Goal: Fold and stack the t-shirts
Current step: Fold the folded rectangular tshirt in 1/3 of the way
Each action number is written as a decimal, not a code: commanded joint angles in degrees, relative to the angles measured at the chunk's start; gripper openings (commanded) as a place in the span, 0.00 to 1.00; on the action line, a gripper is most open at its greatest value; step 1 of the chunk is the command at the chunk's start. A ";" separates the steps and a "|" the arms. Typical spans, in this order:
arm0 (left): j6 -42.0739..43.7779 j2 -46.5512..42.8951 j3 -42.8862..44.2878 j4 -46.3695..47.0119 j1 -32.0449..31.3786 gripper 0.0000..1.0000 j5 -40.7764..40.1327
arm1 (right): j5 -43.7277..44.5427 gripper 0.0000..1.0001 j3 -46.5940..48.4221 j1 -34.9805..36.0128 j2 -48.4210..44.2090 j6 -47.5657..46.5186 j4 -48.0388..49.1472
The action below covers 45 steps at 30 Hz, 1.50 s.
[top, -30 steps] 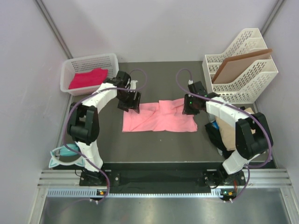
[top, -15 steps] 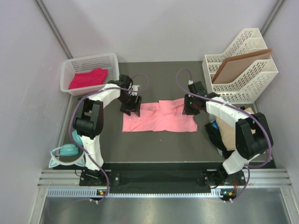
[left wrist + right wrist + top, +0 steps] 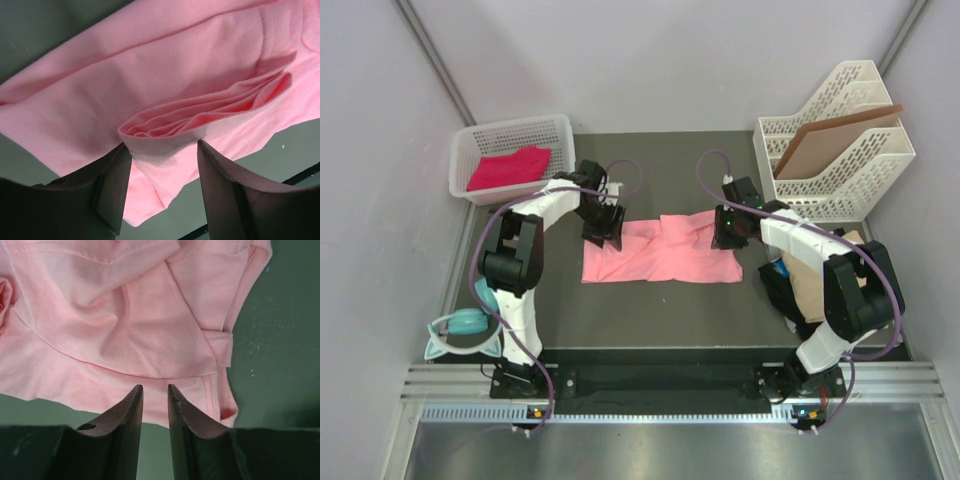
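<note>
A salmon pink t-shirt (image 3: 660,252) lies spread and creased in the middle of the dark table. My left gripper (image 3: 601,228) is down at its far left corner. In the left wrist view it (image 3: 162,147) is open, its fingers standing on either side of a bunched fold of the shirt's hem (image 3: 200,122). My right gripper (image 3: 728,232) hangs over the shirt's far right edge. Its fingers (image 3: 134,405) are a narrow gap apart above the cloth (image 3: 115,315), with nothing between them. A magenta-pink t-shirt (image 3: 508,167) lies in the white basket (image 3: 562,130).
A white file rack (image 3: 860,178) with a brown board (image 3: 835,135) stands at the back right. A heap of tan, black and blue cloth (image 3: 810,285) lies at the right edge. Teal headphones (image 3: 460,328) lie at the front left.
My left gripper has come a little nearer and to the right onto the shirt's corner, and its jaws have narrowed around the fold. The right arm has not moved.
</note>
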 commanded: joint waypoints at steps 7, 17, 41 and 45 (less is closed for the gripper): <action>0.64 -3.88 1.95 0.89 -2.10 0.40 3.26 | 0.47 0.27 -0.41 0.77 -2.29 0.11 1.64; 2.40 -8.01 2.13 -2.01 -4.91 0.13 3.70 | 0.29 0.27 0.03 0.78 -1.85 0.10 1.90; 10.84 -10.47 4.59 -10.10 -8.71 0.70 6.86 | 2.57 0.28 1.08 0.69 -3.17 -0.69 0.06; 10.84 -10.56 3.81 -8.79 0.43 0.67 7.48 | 2.84 0.28 0.56 0.78 -3.35 -0.95 0.32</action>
